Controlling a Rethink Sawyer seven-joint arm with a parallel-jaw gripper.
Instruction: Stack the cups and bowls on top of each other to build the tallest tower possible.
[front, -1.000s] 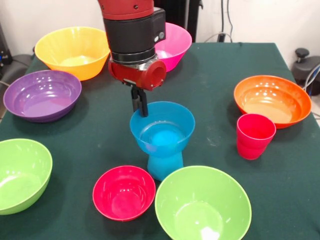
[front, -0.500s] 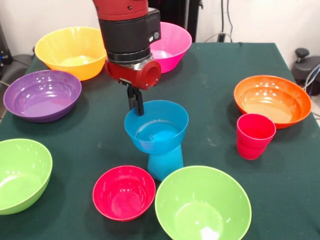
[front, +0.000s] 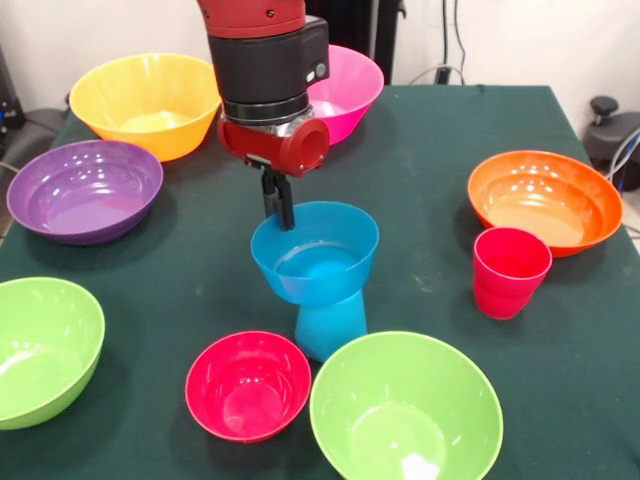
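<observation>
My gripper (front: 279, 208) comes down from above and is shut on the far left rim of the small blue bowl (front: 318, 262). The bowl rests on or just above the upturned light blue cup (front: 330, 328) at the table's middle, offset a little to the left. The red-pink cup (front: 509, 272) stands upright at the right. The small red bowl (front: 247, 385) sits in front, left of the blue cup.
A lime green bowl (front: 405, 415) sits right in front of the blue cup, and another (front: 40, 350) at the left edge. The purple (front: 85, 190), yellow-orange (front: 145, 100) and pink (front: 350, 85) bowls stand behind, and the orange bowl (front: 545, 200) at the right.
The gripper and the blue bowl shifted left and up a little over the cup, then came slightly back to the right and down. Nothing else moved.
</observation>
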